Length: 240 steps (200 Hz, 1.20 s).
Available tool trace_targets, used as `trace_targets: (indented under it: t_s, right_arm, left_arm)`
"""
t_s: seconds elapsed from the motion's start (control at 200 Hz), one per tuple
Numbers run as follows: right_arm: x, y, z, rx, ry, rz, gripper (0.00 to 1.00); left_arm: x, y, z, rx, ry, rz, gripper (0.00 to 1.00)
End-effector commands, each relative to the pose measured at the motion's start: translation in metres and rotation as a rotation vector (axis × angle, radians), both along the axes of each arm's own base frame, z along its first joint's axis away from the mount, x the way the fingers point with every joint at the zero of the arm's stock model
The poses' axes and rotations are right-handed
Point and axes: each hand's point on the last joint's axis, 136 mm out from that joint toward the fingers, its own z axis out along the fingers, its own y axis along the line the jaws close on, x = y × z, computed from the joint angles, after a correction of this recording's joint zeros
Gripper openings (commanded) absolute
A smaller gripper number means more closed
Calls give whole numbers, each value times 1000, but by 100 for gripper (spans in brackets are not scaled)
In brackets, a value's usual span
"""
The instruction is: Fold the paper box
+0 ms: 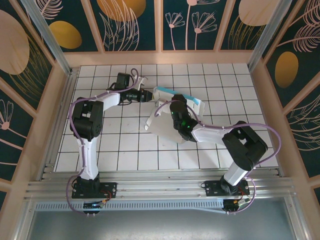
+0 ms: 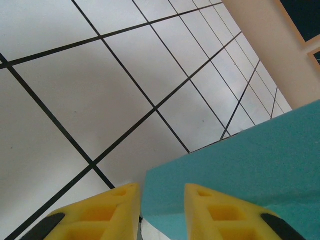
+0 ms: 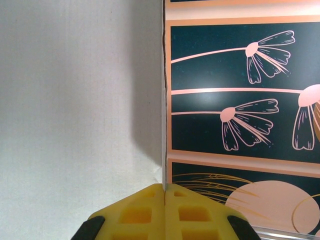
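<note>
- At the centre of a white tiled table (image 1: 125,150), seen from above, the paper box (image 1: 161,126) stands partly raised: a white panel tilts up toward the near side, and a light blue flap runs along the far edge of it.
- The left end effector (image 1: 149,95) reaches in from the left and meets the box's far left edge. The right end effector (image 1: 174,109) comes in from the near right and sits against the middle of the box.
- In the left wrist view, two yellow fingers (image 2: 100,212) are spread apart, with a corner of the blue flap in the gap between them. They straddle the card and do not look pressed onto it. This placement probably sets up a grip on that flap so it can be turned.
- In the right wrist view, the yellow pads (image 3: 135,212) are pressed together, and the thin edge of the white panel runs straight down into the seam between them. The card is pinched there, edge-on to the camera, with a dark flowered wall panel (image 3: 240,125) beyond it.
- The right arm's pinch most likely anchors the upright panel so the box cannot slide or flop while the left arm works the flap.
- The fold appears to be under way, not finished: no closed box shape shows yet.
</note>
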Motion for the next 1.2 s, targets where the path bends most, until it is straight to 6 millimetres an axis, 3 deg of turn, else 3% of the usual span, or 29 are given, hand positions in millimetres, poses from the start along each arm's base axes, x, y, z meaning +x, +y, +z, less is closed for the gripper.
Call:
trace_targets:
  t_s: [0.0, 0.225, 0.41, 0.571, 0.836, 1.021, 1.196]
  right_arm:
    - [-3, 2, -7, 24, -9, -8, 0]
    - [-6, 5, -18, 36, 10, -5, 0]
    - [-8, 3, -21, 34, 9, -4, 0]
    - [-14, 1, -23, 37, 6, 2, 0]
    - [-35, -2, -49, 0, 24, 39, 0]
    - [-37, -4, -51, 13, 27, 34, 0]
    - [-40, -5, -56, 3, 32, 39, 0]
  left_arm:
    - [-13, -11, 7, -56, 0, -64, 29]
    - [-34, -26, -8, -37, 36, -117, 29]
    - [-34, -14, -28, 72, 12, -60, 30]
    - [-32, -9, -23, 111, -63, -65, 34]
    - [-43, -15, -24, 72, -48, -146, 35]
    - [-47, -8, -29, 137, -72, -157, 39]
    - [-45, 1, -20, 188, -142, -137, 43]
